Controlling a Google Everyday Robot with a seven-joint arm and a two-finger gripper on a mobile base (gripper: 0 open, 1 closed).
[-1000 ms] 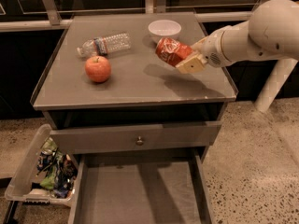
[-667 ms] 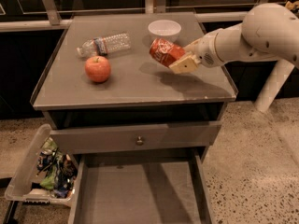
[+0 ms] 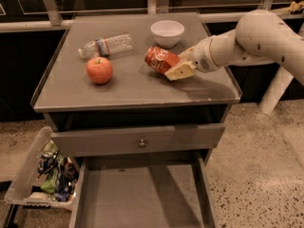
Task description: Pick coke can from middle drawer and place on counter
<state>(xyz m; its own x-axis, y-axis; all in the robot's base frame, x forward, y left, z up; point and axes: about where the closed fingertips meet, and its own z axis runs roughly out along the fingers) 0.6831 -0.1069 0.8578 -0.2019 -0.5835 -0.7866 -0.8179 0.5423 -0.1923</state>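
The red coke can (image 3: 159, 59) lies tilted in my gripper (image 3: 175, 66), just above the middle of the grey counter (image 3: 128, 87). The gripper reaches in from the right on a white arm and is shut on the can's right end. One cream fingertip (image 3: 180, 72) shows under the can. The middle drawer (image 3: 137, 198) stands pulled open at the bottom of the view, its grey floor bare.
On the counter stand a red apple (image 3: 99, 70), a lying clear plastic bottle (image 3: 107, 45) and a white bowl (image 3: 167, 33). The upper drawer front with a round knob (image 3: 141, 143) is closed. A clear bin of packets (image 3: 45, 175) sits on the floor at left.
My gripper has carried the can leftward and slightly lower over the counter. The other objects have not moved.
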